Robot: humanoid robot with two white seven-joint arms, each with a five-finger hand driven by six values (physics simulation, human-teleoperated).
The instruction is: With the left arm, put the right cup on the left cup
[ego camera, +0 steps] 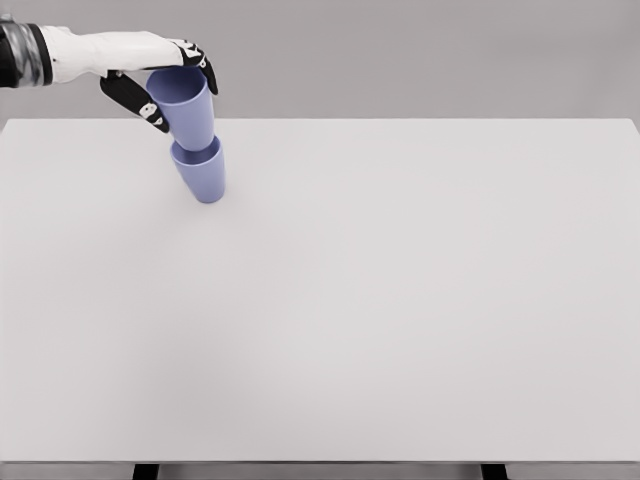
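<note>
Two lavender-blue cups show in the head view at the far left of the white table. The lower cup stands on the table, leaning a little. The upper cup sits with its base in the lower cup's mouth, tilted to the left. My left hand reaches in from the upper left edge, its black-tipped fingers curled around the upper cup near its rim, thumb on the near side. The right arm does not show.
The table's far edge runs just behind the cups, with a grey backdrop beyond. Two dark table legs peek out under the near edge.
</note>
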